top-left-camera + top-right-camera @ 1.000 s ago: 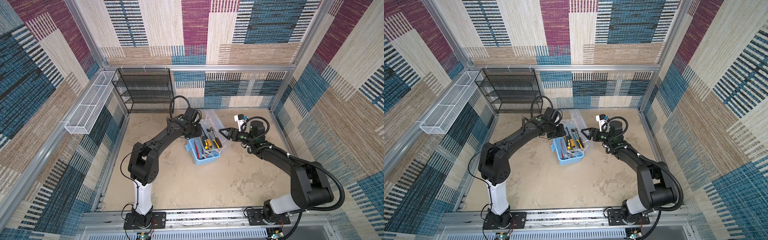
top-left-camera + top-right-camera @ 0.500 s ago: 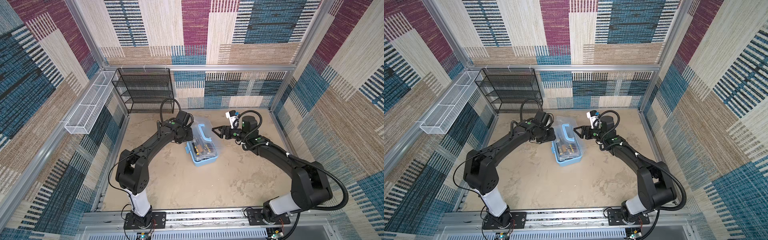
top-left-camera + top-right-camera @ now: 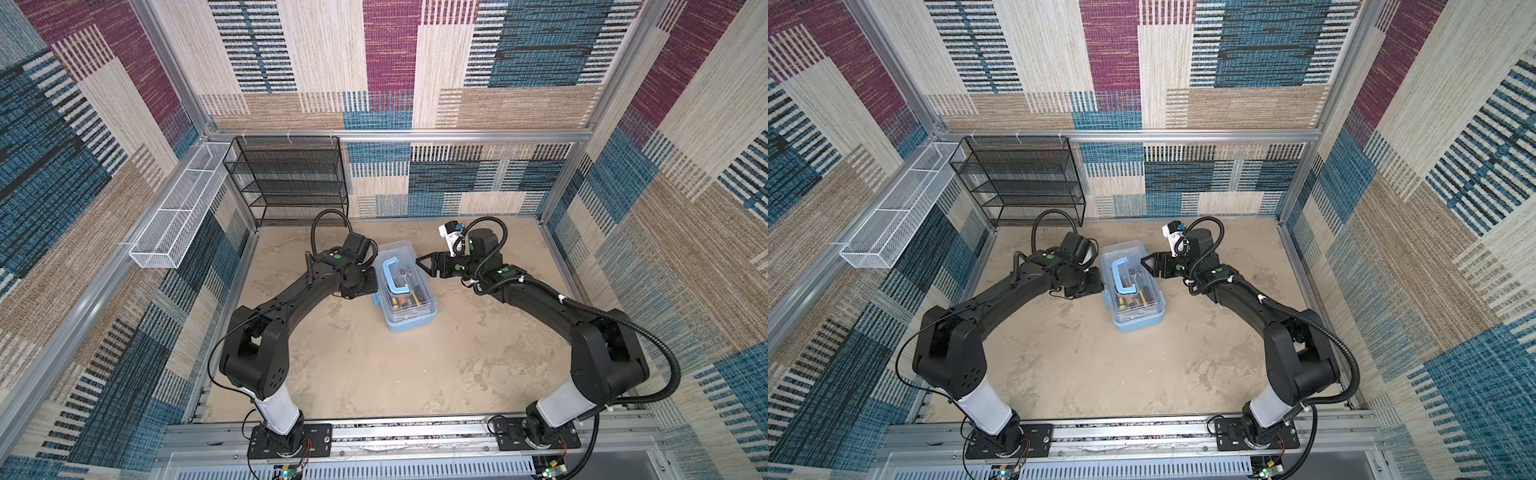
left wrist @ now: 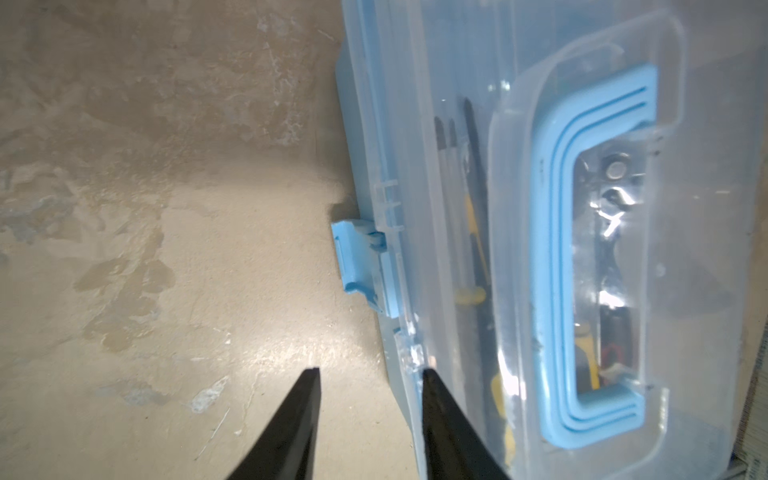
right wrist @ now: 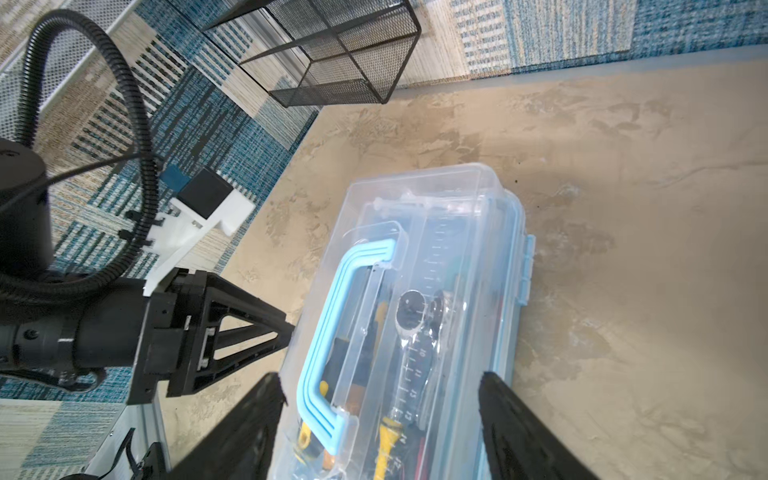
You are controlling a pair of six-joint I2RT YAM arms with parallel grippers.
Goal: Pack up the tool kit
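Note:
The tool kit [image 3: 409,309] [image 3: 1136,309] is a light-blue box in the middle of the floor. Its clear lid [image 4: 623,208] is down, with the blue handle [image 3: 392,276] [image 5: 332,332] lying flat on top. Screwdrivers and a ratchet [image 5: 409,309] show through the lid. The blue latch [image 4: 357,257] sticks out from the box's left side. My left gripper [image 4: 369,372] [image 3: 372,289] is open at that side, short of the latch. One finger is over the lid's edge, the other over the floor. My right gripper [image 5: 382,380] [image 3: 422,264] is open and empty over the box's far right edge.
A black wire-mesh rack [image 3: 291,178] stands against the back wall at the left. A long white mesh basket [image 3: 178,220] hangs on the left wall. Patterned walls close in the sandy floor [image 3: 374,374] on three sides.
The lid, open a second ago, now lies shut over the tools. My left gripper has come off the lid to the box's left side. The right gripper shifted slightly toward the box.

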